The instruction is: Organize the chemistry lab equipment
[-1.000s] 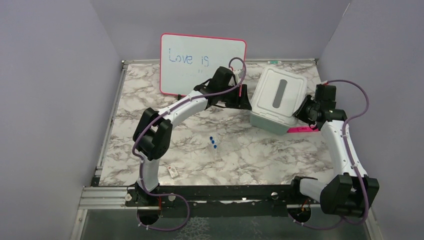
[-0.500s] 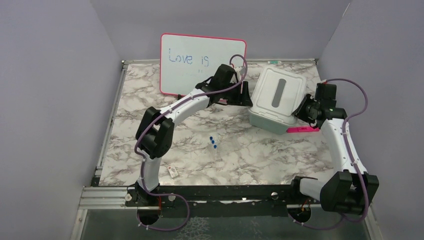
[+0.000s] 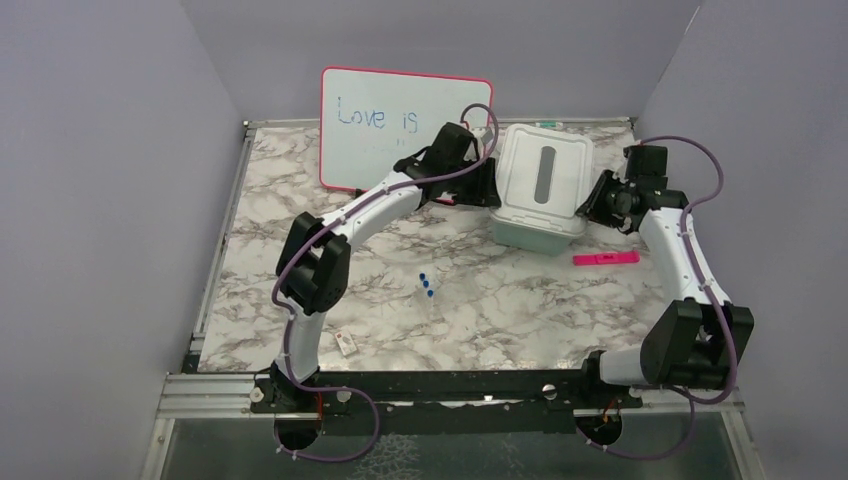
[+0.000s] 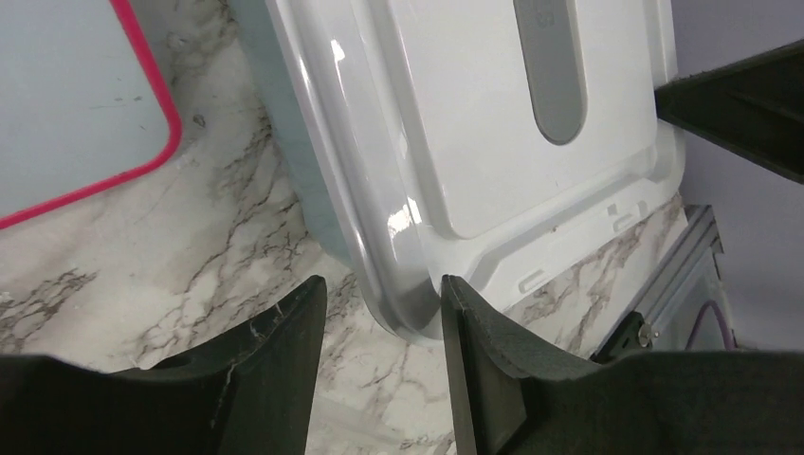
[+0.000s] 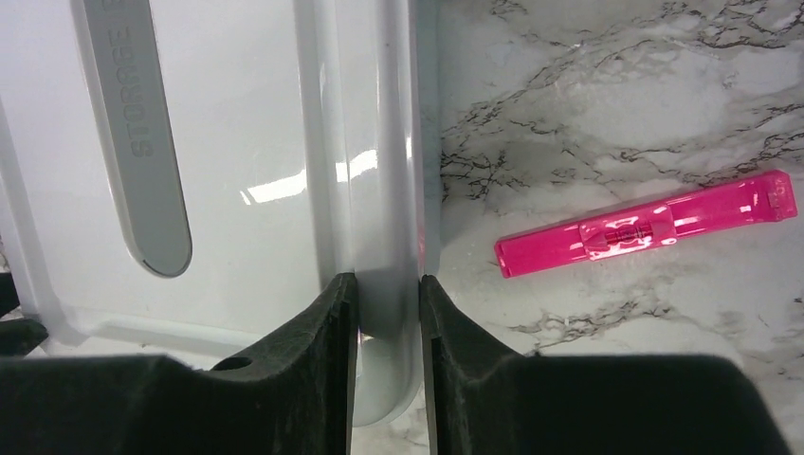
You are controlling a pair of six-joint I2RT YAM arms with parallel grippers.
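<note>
Now, storage box [image 3: 540,185]: shifted back-left, away from pink box cutter
Left gripper [image 4: 379,296]: narrowed, astride box corner, gap remaining
Right gripper [image 5: 387,284]: clamped on rim

A white lidded box [image 3: 540,190] with a grey slot in its lid sits at the back right of the marble table [image 3: 500,310]. The left gripper [image 3: 487,188] meets the box's left side and the right gripper [image 3: 590,203] its right side. A pink-framed whiteboard [image 3: 405,125] reading "Love is" stands at the back. A pink box cutter lies near the box's front right corner. Blue-capped tubes [image 3: 427,285] sit in a short row mid-table. A small item [image 3: 346,342] lies near the left arm's base.
</note>
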